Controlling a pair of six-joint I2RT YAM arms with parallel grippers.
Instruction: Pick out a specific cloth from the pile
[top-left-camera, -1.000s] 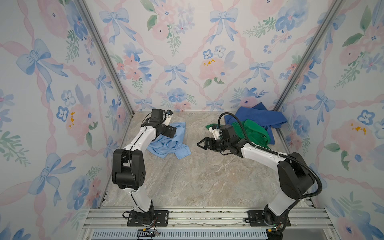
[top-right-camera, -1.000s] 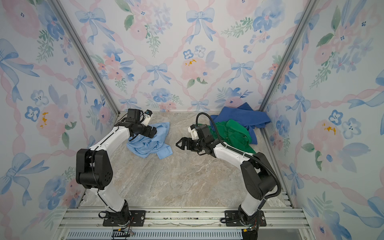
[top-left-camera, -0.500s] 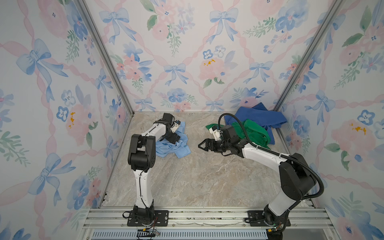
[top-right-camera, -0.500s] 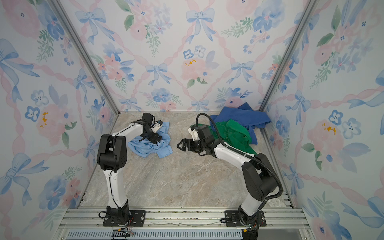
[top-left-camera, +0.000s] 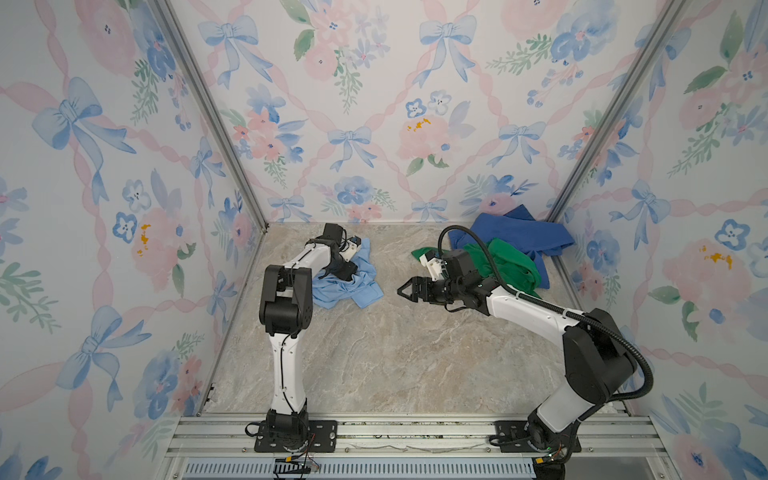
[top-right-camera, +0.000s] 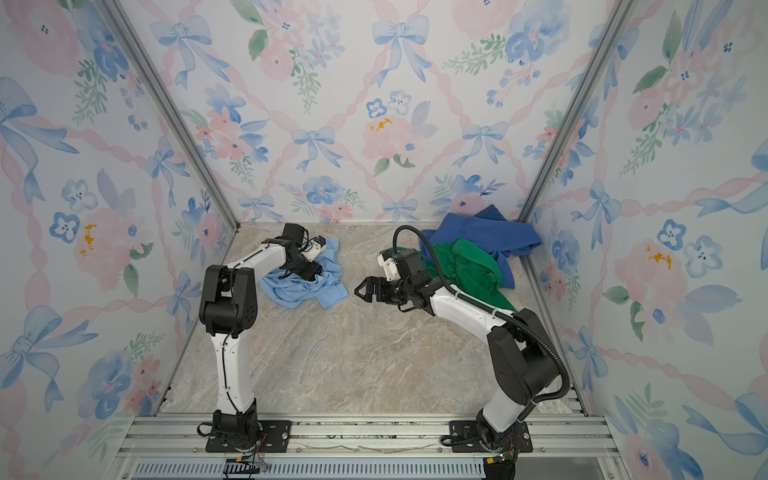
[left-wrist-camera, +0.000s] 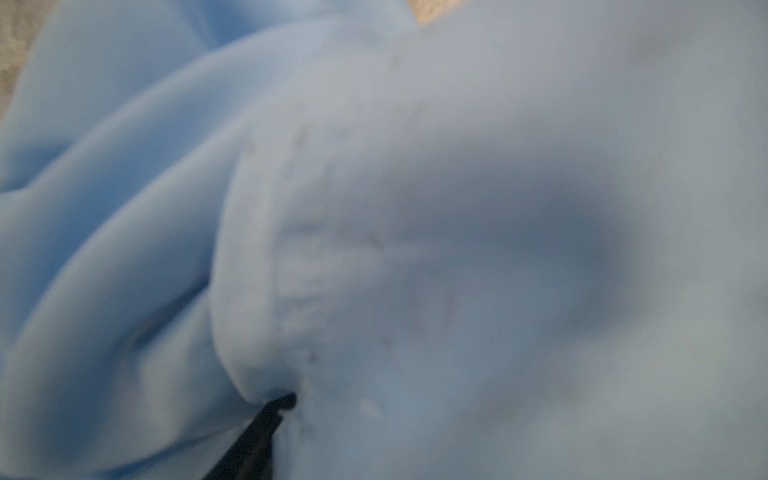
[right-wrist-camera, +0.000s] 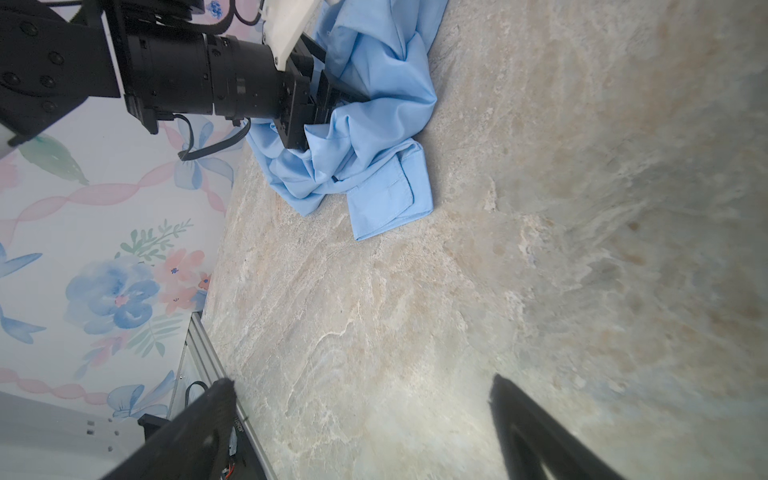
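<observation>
Cloth (top-left-camera: 362, 287) (top-right-camera: 329, 291) lies crumpled on table (top-left-camera: 395, 353), well left of pile (top-left-camera: 515, 257), apart from it. Left gripper (top-left-camera: 349, 270) (right-wrist-camera: 332, 96) is sunk in its folds; fingers buried, jaws part open. Right gripper (top-left-camera: 409, 289) (top-right-camera: 365, 289) hovers between cloth and pile, jaws wide, nothing held.

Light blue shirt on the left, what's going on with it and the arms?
The left hand is pushed into the folds of the pale blue shirt, which lies alone on the table, apart from the pile of royal-blue and green cloths in the far right corner. Whether it has gripped is unclear. The right hand hangs open and empty mid-table.
</observation>
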